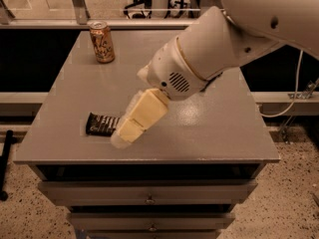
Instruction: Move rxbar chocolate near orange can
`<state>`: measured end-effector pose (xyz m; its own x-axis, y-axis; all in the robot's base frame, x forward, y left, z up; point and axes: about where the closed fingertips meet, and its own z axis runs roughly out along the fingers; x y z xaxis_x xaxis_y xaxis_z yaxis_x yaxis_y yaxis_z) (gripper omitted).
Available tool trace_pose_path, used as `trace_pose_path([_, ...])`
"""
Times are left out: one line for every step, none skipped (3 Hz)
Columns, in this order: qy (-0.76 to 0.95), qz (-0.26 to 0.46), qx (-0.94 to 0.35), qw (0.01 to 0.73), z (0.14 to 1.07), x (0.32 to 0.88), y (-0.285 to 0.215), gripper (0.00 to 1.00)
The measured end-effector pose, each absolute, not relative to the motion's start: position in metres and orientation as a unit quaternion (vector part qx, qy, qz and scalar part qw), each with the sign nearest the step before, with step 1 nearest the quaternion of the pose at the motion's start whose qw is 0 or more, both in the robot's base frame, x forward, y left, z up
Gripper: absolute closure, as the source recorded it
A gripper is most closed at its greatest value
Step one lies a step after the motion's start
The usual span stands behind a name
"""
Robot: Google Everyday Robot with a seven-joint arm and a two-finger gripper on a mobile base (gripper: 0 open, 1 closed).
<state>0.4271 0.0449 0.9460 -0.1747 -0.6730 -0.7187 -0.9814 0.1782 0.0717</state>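
Note:
The rxbar chocolate (101, 124) lies flat near the front left of the grey table (219, 128), a dark wrapper with pale lettering; its right end is hidden behind my gripper. The orange can (101, 42) stands upright at the table's back left corner. My gripper (125, 133) hangs from the big white arm, its cream-coloured fingers pointing down-left over the right end of the bar. The can is well apart from the bar, far behind it.
The table has drawers (149, 193) below its front edge. A glass partition and rail (149, 9) run behind the table. A white cable (289, 93) hangs at the right. The floor is speckled.

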Motion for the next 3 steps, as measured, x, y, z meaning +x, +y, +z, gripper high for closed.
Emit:
trace_pose_path([0.699, 0.306, -0.579, 0.287, 0.949, 0.417, 0.074, 0.0])
trace_pose_path([0.686, 0.325, -0.579, 0.298, 0.947, 0.408, 0.108, 0.0])
trace_pose_path([0.686, 0.325, -0.579, 0.298, 0.947, 0.408, 0.108, 0.0])
